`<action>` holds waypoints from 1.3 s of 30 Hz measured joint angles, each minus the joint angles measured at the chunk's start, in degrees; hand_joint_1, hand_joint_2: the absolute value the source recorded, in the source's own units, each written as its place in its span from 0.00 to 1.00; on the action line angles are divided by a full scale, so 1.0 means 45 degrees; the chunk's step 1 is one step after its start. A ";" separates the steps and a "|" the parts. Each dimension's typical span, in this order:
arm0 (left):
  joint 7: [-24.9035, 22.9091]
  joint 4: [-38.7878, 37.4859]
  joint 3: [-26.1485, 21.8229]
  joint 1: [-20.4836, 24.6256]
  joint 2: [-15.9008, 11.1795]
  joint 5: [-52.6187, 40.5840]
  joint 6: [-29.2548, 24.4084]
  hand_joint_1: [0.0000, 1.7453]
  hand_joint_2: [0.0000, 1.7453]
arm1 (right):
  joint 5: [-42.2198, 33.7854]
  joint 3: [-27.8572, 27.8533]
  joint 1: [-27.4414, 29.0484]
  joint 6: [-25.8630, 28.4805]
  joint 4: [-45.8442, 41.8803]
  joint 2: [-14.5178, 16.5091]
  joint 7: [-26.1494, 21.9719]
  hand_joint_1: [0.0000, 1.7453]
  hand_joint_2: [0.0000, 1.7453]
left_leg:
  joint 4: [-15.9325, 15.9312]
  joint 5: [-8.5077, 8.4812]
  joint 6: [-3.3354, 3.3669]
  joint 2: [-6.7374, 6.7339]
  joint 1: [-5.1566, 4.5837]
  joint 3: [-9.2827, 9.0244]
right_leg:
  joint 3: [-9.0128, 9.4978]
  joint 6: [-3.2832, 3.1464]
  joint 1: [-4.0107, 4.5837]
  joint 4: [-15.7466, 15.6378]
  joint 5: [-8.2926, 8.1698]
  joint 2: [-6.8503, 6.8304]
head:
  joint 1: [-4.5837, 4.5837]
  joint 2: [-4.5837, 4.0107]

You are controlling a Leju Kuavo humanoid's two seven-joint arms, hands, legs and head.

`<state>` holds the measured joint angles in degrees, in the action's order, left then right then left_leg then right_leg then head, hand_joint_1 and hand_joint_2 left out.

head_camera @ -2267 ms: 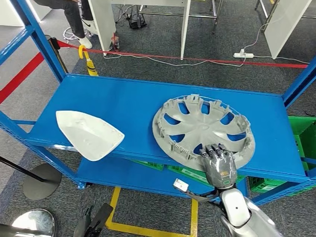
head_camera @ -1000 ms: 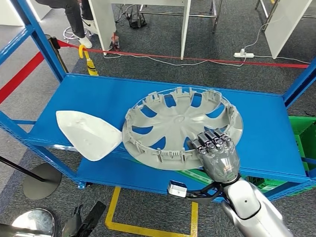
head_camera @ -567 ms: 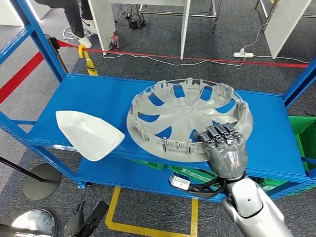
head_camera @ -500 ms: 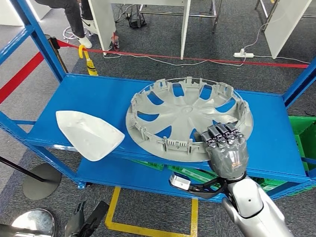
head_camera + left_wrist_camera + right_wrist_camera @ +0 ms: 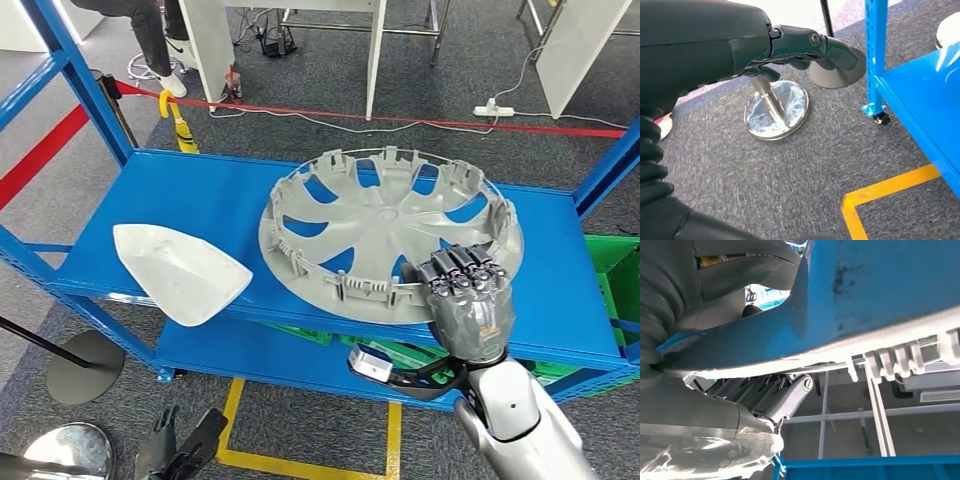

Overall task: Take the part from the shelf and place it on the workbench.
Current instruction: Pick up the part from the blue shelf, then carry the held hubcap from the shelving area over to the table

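The hubcap (image 5: 377, 235) is tilted over the shelf (image 5: 189, 200), ribbed inside facing up, near rim lifted. The right hand (image 5: 466, 300) grips its near edge, fingers curled over the rim. The left hand (image 5: 806, 42) hangs low over the floor, looks empty I think

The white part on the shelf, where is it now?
In the head view, the white part lies at the left front of the blue shelf, beside the grey wheel cover that the right hand holds.
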<state>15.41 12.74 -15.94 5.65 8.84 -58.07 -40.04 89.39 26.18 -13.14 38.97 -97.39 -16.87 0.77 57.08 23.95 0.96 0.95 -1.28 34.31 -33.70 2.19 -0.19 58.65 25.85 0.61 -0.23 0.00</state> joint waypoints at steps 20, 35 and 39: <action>-0.0161 0.0288 0.0317 -0.0136 0.0202 -0.0886 -0.0005 0.00 1.00 | 0.0000 -0.0594 0.0374 0.0000 -0.0010 0.0000 -0.0457 1.00 1.00 | 0.0000 0.0000 0.0001 0.0001 -0.0001 0.0002 | -0.0001 0.0000 0.0000 0.0000 0.0000 -0.0002 | 0.0001 -0.0001; -0.0535 0.0504 0.0282 -0.0175 0.0222 -0.1500 -0.0010 0.00 1.00 | 0.0000 -0.0718 0.0423 0.0000 -0.0011 0.0005 -0.0554 1.00 1.00 | 0.0000 0.0000 0.0001 0.0001 -0.0002 0.0003 | 0.0000 0.0000 0.0000 0.0000 -0.0001 -0.0002 | 0.0000 -0.0001; -0.0559 0.0523 0.0256 -0.0176 0.0227 -0.1690 -0.0010 0.00 1.00 | 0.0000 -0.0719 0.0444 0.0000 -0.0012 0.0061 -0.0451 1.00 1.00 | 0.0000 0.0000 0.0001 0.0001 -0.0001 0.0003 | 0.0000 0.0000 0.0000 0.0000 0.0000 -0.0002 | 0.0001 -0.0001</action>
<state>12.90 15.10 -14.79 4.86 9.86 -65.67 -40.09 89.39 22.94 -11.14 38.97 -97.45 -16.60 -1.26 57.08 23.95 0.96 0.96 -1.28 34.32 -33.70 2.19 -0.19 58.65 25.85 0.60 -0.22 0.00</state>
